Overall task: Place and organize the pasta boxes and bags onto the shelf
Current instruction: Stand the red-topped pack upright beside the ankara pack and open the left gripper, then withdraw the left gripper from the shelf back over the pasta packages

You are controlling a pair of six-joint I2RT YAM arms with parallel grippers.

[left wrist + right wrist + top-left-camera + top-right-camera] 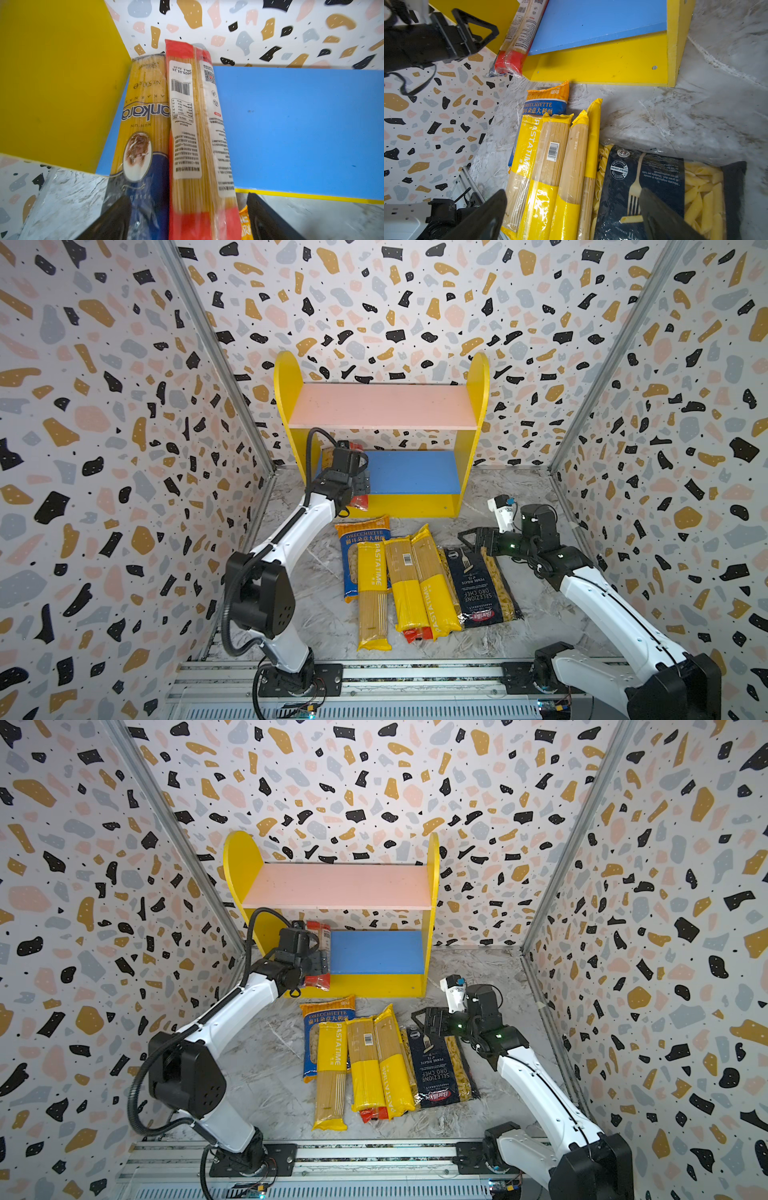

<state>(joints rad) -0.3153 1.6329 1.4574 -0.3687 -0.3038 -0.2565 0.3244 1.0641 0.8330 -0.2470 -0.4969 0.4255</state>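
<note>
White links [291,533]; black joints [262,597], cables [223,624]

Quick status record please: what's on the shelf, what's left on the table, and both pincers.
on shelf: red spaghetti pack and dark blue-gold spaghetti pack, side by side at the left end of the blue lower board, front ends overhanging
pink upper board: bare
on table: Orecchiette bag, three yellow spaghetti packs, Barilla bag
left pincer: open, astride the shelved packs
right pincer: open, above the Barilla bag

spaghetti packs [550,166]: glossy plastic film | shelf [382,406]: matt painted boards | table [324,622]: smooth marbled surface
</note>
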